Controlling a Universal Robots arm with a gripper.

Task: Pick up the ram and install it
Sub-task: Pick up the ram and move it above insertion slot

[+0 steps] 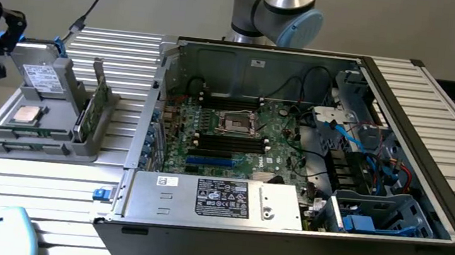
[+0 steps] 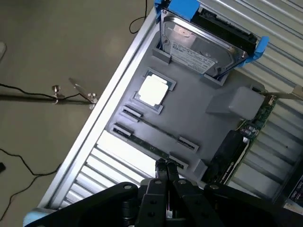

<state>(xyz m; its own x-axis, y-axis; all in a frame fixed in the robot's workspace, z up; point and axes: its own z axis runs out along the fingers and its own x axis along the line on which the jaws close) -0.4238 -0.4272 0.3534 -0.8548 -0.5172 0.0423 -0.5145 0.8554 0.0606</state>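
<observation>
Quickly: gripper (image 2: pixel 165 166) was clenched, both black fingers (image 2: pixel 160 176) pressed together to a narrow tip with nothing between them. The tip hung right over one end of the ram (image 2: pixel 149 146), by the small clip there; whether it touched the stick I could not tell. Nothing was grasped.

The ram lay on edge, seated lengthwise in the outer of two parallel holders on a gray tray (image 2: pixel 189 113). It was a thin green strip, not lifted and not in the computer. The second holder (image 2: pixel 158 126) ran just beside it, nearer the tray's middle.

Past the holders on the same tray, a square silver processor chip (image 2: pixel 152 90) sat flat in its recess. Beyond that, a hard drive (image 2: pixel 199 47) leaned in a blue caddy (image 2: pixel 182 7) at the tray's far end. A green and black expansion card (image 2: pixel 234 153) stood upright along the tray's side, apart from the ram.

In the exterior view the tray (image 1: pixel 59 119) sat on a slatted metal table (image 1: pixel 43 190), at the exterior view's left. An open computer case (image 1: pixel 431 123) was just beside it on the right. Inside the case lay the motherboard (image 1: pixel 277 139) with black memory slots (image 1: pixel 221 143) near its middle. A silver power supply (image 1: pixel 212 196) sat along the near edge. The arm's base (image 1: pixel 278 9) rose behind the case.
</observation>
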